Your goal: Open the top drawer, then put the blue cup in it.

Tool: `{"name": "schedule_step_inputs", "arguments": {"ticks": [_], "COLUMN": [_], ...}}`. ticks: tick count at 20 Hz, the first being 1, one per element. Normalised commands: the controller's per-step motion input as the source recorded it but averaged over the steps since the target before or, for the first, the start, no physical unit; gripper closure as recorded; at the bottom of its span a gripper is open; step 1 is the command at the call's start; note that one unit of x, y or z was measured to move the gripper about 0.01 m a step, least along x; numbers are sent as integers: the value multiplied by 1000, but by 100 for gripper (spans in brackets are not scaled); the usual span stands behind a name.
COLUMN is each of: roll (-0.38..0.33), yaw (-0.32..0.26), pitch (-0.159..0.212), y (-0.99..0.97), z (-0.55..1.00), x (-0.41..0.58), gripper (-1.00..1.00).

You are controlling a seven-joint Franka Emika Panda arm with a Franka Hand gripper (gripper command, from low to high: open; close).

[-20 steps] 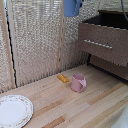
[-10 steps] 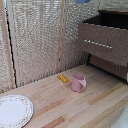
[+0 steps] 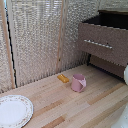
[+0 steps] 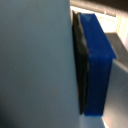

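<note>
The top drawer is seen pulled open above the pink mug on the bench. In the wrist view, a blue object is pressed against one dark pad; the jaws are nearly shut.

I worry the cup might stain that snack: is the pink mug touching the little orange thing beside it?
Apart. In the exterior view, bare wood shows between the pink mug and the orange thing, which lies toward that view's left.

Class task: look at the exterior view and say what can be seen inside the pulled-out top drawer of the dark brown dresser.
The dark brown wooden top drawer stands open, but only its dark upper opening shows. Its front panel hides the interior, so any contents cannot be seen.
</note>
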Motion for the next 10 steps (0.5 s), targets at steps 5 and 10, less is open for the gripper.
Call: {"name": "schedule_step_inputs", "arguments": {"ticks": [5, 10], "roll": [-30, -19], "yaw": [0, 0], "pitch": [156, 96], "y": [-582, -793], "z": [-40, 22], "x": [253, 138], "gripper": [100, 100]}}
